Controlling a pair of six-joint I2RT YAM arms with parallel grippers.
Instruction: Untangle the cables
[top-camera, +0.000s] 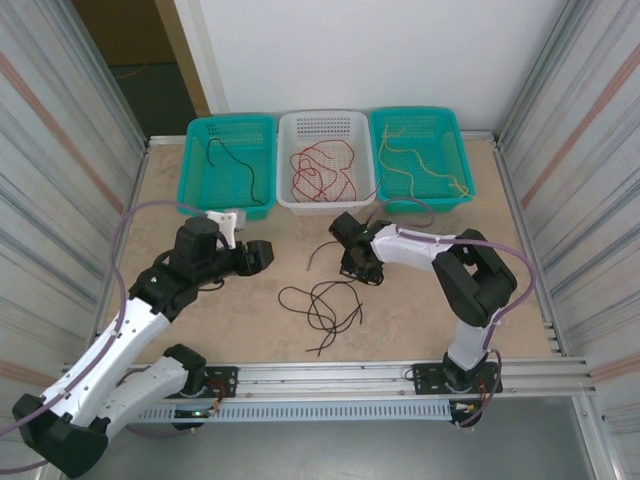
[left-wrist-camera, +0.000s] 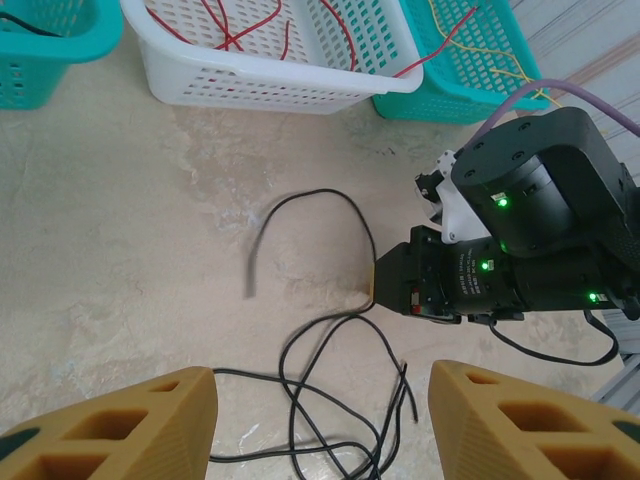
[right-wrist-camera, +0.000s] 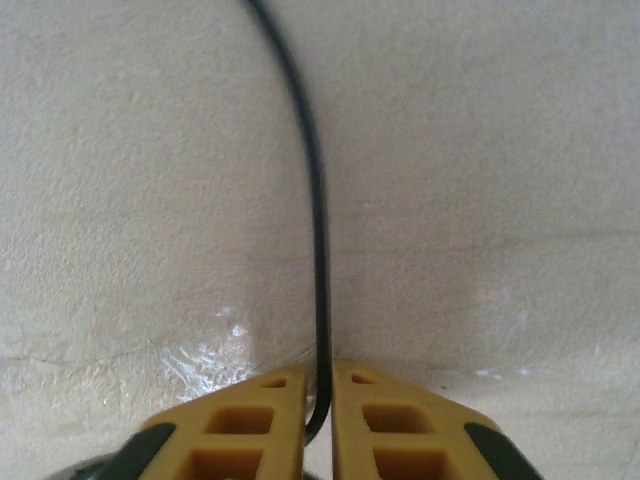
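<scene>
- Corrugated metal walls enclose a beige worktop (top-camera: 420, 330). Three baskets stand in a row along its far edge.
- Sorted so far, by the look of it:
  - one black cable (top-camera: 250, 172) lies in the left teal basket (top-camera: 196, 185);
  - the red cables (top-camera: 320, 172) lie in the white basket (top-camera: 326, 206);
  - the pale yellow cables (top-camera: 420, 165) lie in the right teal basket (top-camera: 464, 196).
- One red strand (left-wrist-camera: 440, 45) appears to cross the white basket's rim into the right teal basket. That separation may be incomplete.
- Left to do: a black tangle (top-camera: 322, 300) of several overlapping loops lies on the bare worktop between the two arms.
- Right claw (right-wrist-camera: 318, 400): fingers pressed together, pinching a black strand (right-wrist-camera: 318, 250) at worktop level. This strand arcs away from the tangle's far side.
- Left claw (left-wrist-camera: 320, 385): fingers spread, holding nothing, raised off to the left of the tangle.
- Assessment: the task is well advanced. The step in hand is drawing one black strand free of the loops.
</scene>
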